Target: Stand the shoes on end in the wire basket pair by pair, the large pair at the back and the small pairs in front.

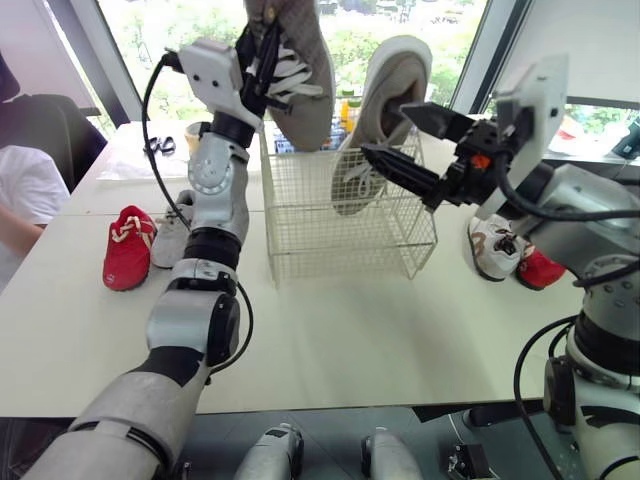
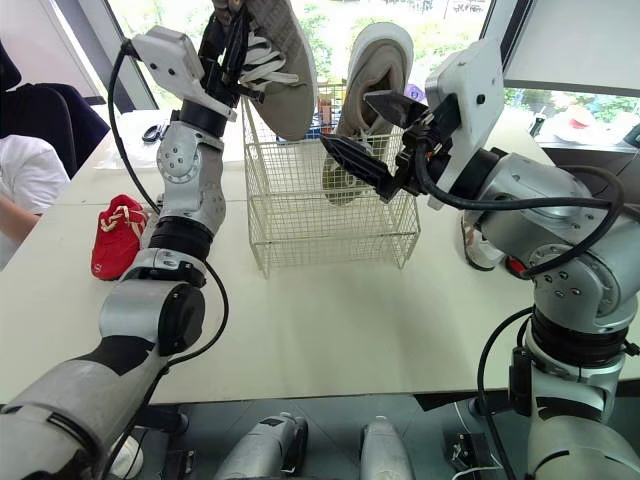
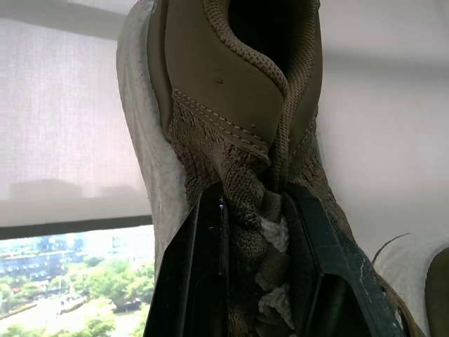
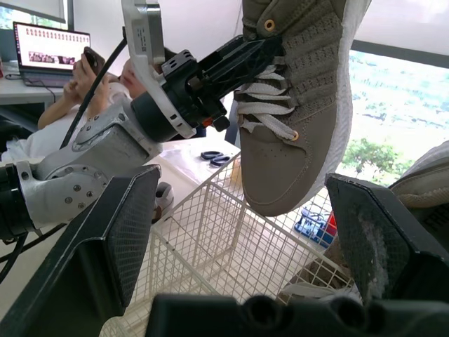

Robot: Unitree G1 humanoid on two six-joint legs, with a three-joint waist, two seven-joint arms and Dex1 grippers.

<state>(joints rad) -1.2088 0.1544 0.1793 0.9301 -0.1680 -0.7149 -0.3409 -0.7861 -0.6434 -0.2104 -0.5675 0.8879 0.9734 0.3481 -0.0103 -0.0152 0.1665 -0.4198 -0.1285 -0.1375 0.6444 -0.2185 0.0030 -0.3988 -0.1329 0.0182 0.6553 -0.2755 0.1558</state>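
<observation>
My left gripper (image 1: 262, 75) is shut on the laces of a large olive shoe (image 1: 305, 90), which hangs toe-down above the back left of the white wire basket (image 1: 340, 235). The left wrist view shows both fingers pinching the shoe's tongue (image 3: 256, 210). Its mate (image 1: 385, 110) stands on end in the basket's back right, heel up. My right gripper (image 1: 388, 130) is open just in front of that standing shoe, with nothing between its fingers (image 4: 105, 239).
A small red shoe (image 1: 128, 248) and a small grey shoe (image 1: 172, 235) lie left of the basket. A white shoe (image 1: 492, 248) and a red one (image 1: 540, 268) lie right of it, behind my right arm. A person (image 1: 25, 200) sits at the table's left edge.
</observation>
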